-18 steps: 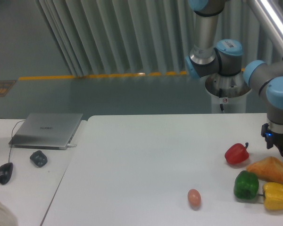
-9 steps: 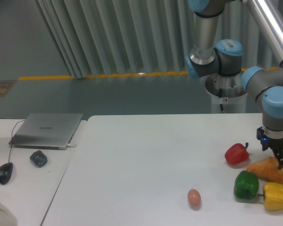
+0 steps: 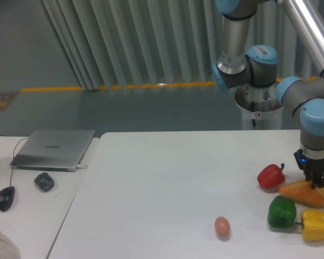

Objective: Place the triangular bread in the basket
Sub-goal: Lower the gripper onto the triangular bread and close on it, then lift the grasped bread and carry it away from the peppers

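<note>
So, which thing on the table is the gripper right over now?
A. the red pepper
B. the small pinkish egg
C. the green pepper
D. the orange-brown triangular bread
D: the gripper has its tips down on the triangular bread, while the red pepper, the green pepper and the egg lie apart from it.

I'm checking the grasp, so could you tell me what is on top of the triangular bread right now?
The pincer sits on the triangular bread, its fingers closed on it. The bread's underside on the table is hidden.
</note>
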Controlling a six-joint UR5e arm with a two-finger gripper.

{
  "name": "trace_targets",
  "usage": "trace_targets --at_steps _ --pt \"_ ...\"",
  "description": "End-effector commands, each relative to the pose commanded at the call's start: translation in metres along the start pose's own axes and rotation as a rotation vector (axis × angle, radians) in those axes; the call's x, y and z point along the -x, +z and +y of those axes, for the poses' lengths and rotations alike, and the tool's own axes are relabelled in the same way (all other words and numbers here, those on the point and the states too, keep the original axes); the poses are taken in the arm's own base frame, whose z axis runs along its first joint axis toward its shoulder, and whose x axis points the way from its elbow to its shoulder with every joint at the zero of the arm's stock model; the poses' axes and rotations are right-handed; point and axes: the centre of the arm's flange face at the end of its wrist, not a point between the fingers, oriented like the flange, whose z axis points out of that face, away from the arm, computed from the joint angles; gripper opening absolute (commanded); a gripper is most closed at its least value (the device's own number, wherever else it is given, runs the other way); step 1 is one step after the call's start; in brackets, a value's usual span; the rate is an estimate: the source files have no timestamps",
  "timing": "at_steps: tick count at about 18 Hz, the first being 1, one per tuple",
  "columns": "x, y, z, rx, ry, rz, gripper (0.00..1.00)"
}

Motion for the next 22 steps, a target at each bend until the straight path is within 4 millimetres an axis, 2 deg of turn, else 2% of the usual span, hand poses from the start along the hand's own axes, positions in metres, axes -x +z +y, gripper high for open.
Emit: trace_targets --at_steps 2,6,11,14,17,19,22 --pt "0.001 -0.003 0.001 -0.004 0.0 -0.004 0.0" --pt "0.001 -0.021 0.009 -0.004 -0.002 -0.018 0.0" --pt "-0.018 -0.066 0.029 -0.005 -0.021 -0.022 0.0" --pt "-0.021 -0.097 0.043 -0.01 -0.04 -0.049 0.0" --pt "-0.018 -0.13 0.076 -0.01 -0.05 -0.076 0.0" --pt "-0.015 -0.147 0.109 -0.008 -0.019 -0.096 0.0" --pt "-0.005 -0.15 0.153 -0.003 0.019 -0.102 0.0"
